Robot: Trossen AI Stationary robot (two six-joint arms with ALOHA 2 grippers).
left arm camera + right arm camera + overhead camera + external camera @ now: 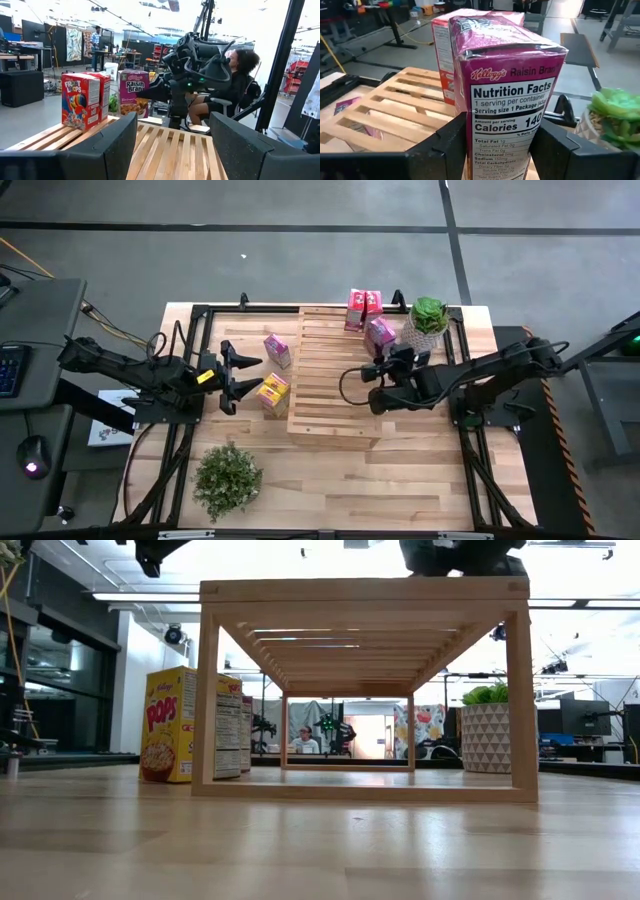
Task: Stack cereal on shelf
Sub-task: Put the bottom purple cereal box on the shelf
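Right jaws (383, 352): over the right edge of the shelf top, near its far end, pinching a purple Raisin Bran box (512, 95) by its 2 sides; the box stands upright between the dark fingers (447, 145)
Left jaws (238, 376): spread wide and holding nothing, up over the bench off the left side of the shelf, just left of the boxes that stand there
Shelf (333, 375): a big rack of pale wood slats, in the middle of the bench (400, 480), running from the far edge toward the near edge
Boxes on the shelf: 2 pink boxes (364, 308) side by side at the far right corner of the shelf top; the held purple box is just next to them, on the near side
Boxes on the bench: a pink box (277, 350) and 2 yellow boxes (273, 393) stand by the left side of the shelf; the yellow ones are closer to the near edge
Potted plant (427, 324): green leaves in a white pot, near the far right corner of the bench, just right of the held box
Leafy plant (228, 477): near the near left corner of the bench, well apart from the boxes
Person (227, 90): sits in a chair in the room past the bench
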